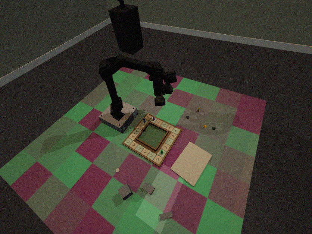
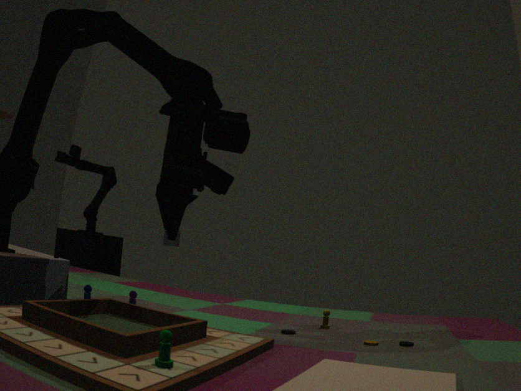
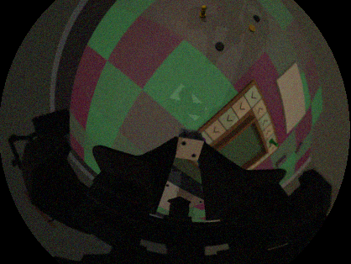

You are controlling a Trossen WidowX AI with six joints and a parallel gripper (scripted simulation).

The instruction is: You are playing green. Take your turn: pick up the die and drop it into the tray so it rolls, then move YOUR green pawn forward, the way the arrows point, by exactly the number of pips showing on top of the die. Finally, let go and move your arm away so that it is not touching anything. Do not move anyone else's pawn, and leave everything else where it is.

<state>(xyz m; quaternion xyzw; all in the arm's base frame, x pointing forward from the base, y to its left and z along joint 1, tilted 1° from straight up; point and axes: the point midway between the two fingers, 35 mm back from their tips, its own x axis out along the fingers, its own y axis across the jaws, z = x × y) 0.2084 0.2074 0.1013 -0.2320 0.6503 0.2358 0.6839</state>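
My gripper (image 2: 171, 235) (image 3: 188, 142) is shut on the die (image 3: 190, 148) (image 2: 171, 242), a pale cube. One face with two dark pips shows in the wrist view. It is held in the air, well above the mat, behind the board in the exterior view. The tray (image 1: 153, 136) (image 2: 113, 323) in the middle of the board (image 1: 144, 155) is empty. The green pawn (image 1: 161, 152) (image 2: 164, 350) (image 3: 273, 143) stands upright on a track square beside the corner square nearest the exterior view.
A blue pawn (image 1: 144, 120) (image 2: 87, 292) and a purple pawn (image 1: 153, 118) (image 2: 133, 297) stand near the board's far corner. A yellow pawn (image 1: 198, 109) (image 2: 326, 319), several discs, a cream panel (image 1: 191, 163) and grey blocks lie around the board.
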